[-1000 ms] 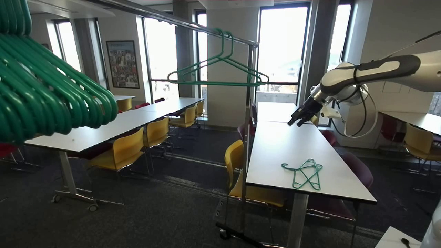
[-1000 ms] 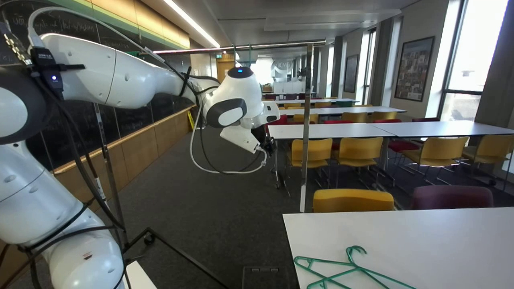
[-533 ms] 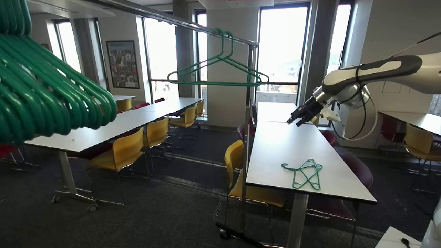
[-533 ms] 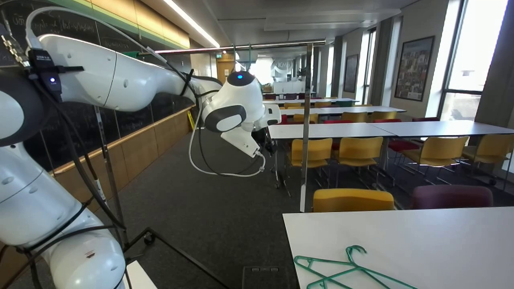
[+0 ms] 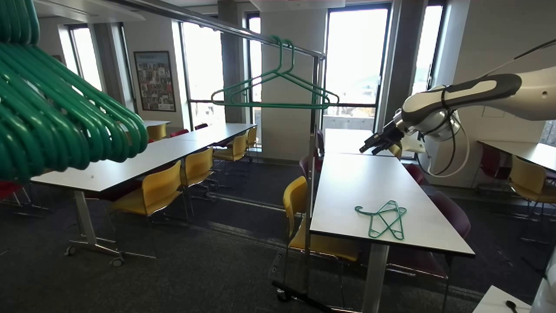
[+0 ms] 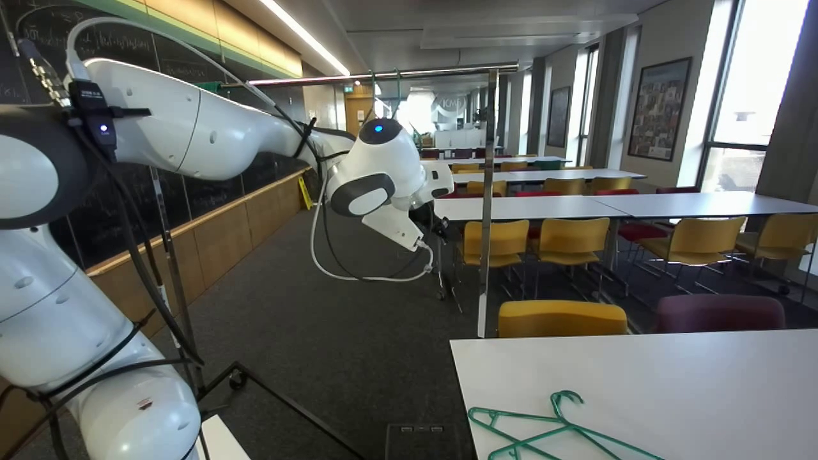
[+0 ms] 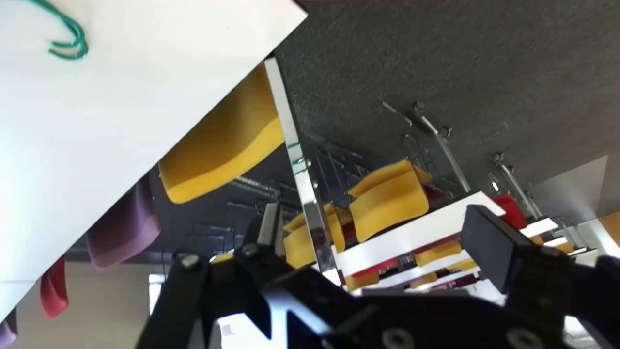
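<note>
On the white desk (image 5: pixel 357 182) lies a green hanger (image 6: pixel 565 421) with crossing bars; whether it is one unit or two overlapping units cannot be determined. Its hook (image 7: pixel 80 38) is directed toward the desk edge along which a yellow chair (image 6: pixel 562 318) and a purple chair (image 6: pixel 720 313) stand. The tool (image 5: pixel 368 151) is raised above desk level, angled downward, and well apart from the hanger. In an exterior view the tool is to the left of the rack post (image 6: pixel 487 204), which rises from behind the desk edge; the hanger lies lower than the tool in both exterior views. Tool state: jaws apart, with a wide gap between the fingers (image 7: pixel 489 247) in the wrist view. In that view the fingers enter from the bottom, the hook appears at the upper left, and the rack post shows through the gap. Two green hangers (image 5: pixel 273 104) are suspended near the end of the rack rail (image 5: pixel 208 23). A row of further hangers (image 5: pixel 74 117) occupies the left foreground of an exterior view.
</note>
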Motion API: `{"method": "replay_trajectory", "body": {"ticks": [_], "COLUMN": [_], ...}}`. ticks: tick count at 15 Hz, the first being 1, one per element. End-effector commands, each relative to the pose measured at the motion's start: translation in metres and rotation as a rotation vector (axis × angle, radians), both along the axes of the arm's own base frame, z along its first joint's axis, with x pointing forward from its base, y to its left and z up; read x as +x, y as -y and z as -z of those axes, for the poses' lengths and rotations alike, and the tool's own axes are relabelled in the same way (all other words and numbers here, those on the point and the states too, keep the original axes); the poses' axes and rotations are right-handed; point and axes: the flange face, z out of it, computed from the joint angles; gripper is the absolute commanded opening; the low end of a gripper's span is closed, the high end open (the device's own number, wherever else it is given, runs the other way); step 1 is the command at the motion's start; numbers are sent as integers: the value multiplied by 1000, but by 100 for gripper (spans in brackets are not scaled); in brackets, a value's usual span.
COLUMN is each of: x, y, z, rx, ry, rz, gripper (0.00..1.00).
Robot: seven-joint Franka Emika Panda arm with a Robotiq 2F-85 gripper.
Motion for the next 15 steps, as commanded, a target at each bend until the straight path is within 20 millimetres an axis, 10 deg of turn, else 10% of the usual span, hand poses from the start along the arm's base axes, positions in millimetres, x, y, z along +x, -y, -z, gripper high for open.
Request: {"method": "replay_trajectory", "body": {"ticks": [1,6,15], "x": [17,32,36], "y": [3,-23,-81], "z": [-25,-58,-60], "rx": [-69,-277,-593], "ry": [183,262,330], "rz": [10,-172,-516], "gripper": [100,100,100]}}
